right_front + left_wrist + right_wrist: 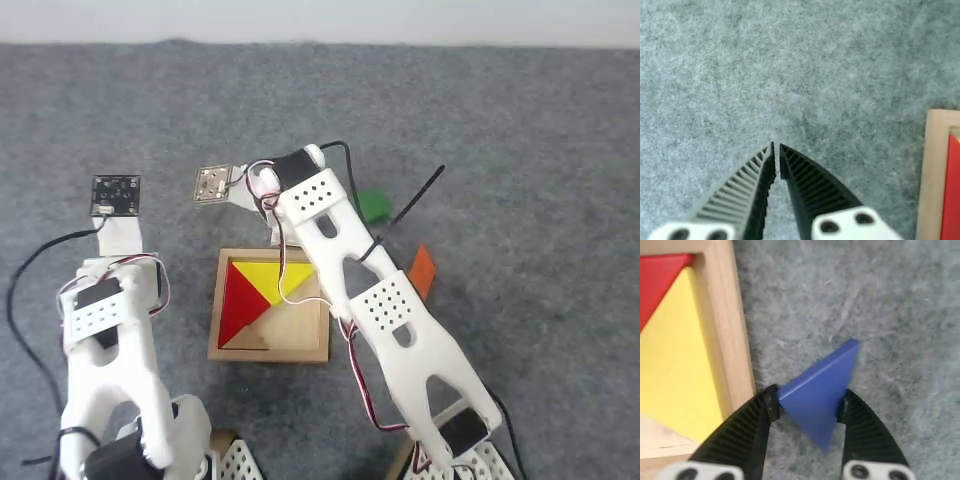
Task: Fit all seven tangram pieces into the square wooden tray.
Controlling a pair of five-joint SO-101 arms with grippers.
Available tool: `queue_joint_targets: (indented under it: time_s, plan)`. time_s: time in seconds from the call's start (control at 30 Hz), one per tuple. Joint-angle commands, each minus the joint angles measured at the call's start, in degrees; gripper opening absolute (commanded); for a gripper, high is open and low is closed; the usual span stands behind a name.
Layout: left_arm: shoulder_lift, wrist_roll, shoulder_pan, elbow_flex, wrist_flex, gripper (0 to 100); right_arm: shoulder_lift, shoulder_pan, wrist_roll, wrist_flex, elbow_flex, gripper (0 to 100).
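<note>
1. The step in hand, as I judge it, is the pick-up of the third piece. The right gripper [809,402] is clamped on the blue triangle [820,385], with one finger pressing on each side of it.
2. The blue triangle sits between these fingers and its point reaches out beyond the fingertips. I cannot tell whether it is already lifted off the grey mat [880,300] or rests on it.
3. The tray [735,330] lies just beside one finger of this gripper, almost touching it. Inside it are the red triangle [660,275] and the yellow triangle [680,355], and bare wood remains next to them.
4. The next move probably calls for lifting the blue triangle over the rim, turning it so that its edges match the free corner, and lowering it flat. The rim is very near, so a finger could catch on it.
5. The left gripper [776,150] has its jaws together with nothing between them, above the mat, with the tray off to one side of it.
6. A green piece [375,205] and an orange piece [422,272] lie on the mat beside the right arm, outside the tray.
</note>
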Motion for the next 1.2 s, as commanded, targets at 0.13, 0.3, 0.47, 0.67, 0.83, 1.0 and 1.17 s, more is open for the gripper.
queue_joint_targets:
  time_s: [0.13,0.3,0.47,0.67,0.83,1.0,1.17]
  plan:
    - [0.0,0.5,0.0,-0.2,-1.0,2,-1.0,2.5,-3.3,2.3,-8.7,11.1]
    - [0.0,0.5,0.0,-0.2,-1.0,2,-5.1,4.8,-6.0,2.5,-8.6,11.1]
    - [0.0,0.5,0.0,-0.2,-1.0,2,-12.4,7.1,-11.5,2.9,-6.2,11.1]
    - [0.0,0.5,0.0,-0.2,-1.0,2,-29.8,7.6,-21.4,2.9,12.5,6.4]
    - [0.0,0.5,0.0,-0.2,-1.0,2,-48.5,7.4,-25.8,2.5,32.6,2.4]
    - [0.0,0.5,0.0,-0.2,-1.0,2,-61.5,5.8,-26.5,2.3,49.8,2.6]
    - [0.0,0.5,0.0,-0.2,-1.0,2,-67.5,0.9,-27.9,0.6,60.8,2.6]
